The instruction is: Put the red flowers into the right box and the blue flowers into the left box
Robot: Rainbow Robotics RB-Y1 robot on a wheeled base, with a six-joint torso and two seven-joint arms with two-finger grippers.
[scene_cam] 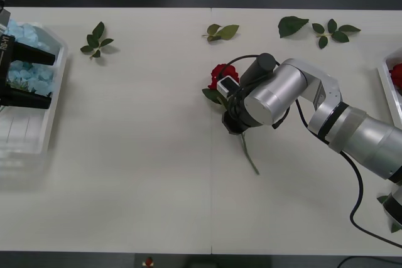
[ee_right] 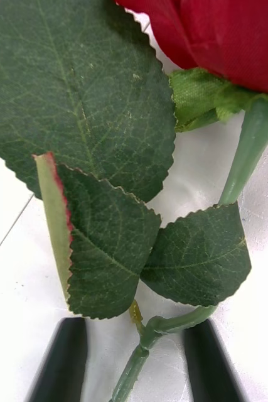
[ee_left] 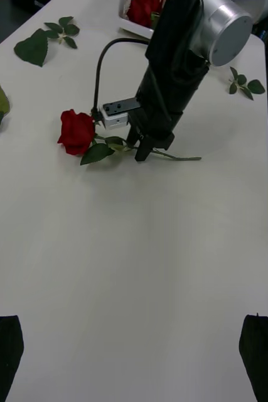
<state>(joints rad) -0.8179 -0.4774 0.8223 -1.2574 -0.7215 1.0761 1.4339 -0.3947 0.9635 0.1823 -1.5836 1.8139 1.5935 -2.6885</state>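
Right wrist view, right pincer (ee_right: 137, 364) parted, straddling red rose (ee_right: 228, 38) stem, not clamped.

My right arm covers the middle of the rose's stem (scene_cam: 247, 149) below its bloom. The right box (scene_cam: 388, 89) is cut by the frame edge beyond that rose; the left box (scene_cam: 55, 86) is partly hidden behind my left gripper (scene_cam: 22, 75).

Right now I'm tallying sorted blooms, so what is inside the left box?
Pale blue flowers fill the far end of the left box; its near end shows bare white base. The left gripper, jaws open, hangs above and covers part of them, so no count is possible.
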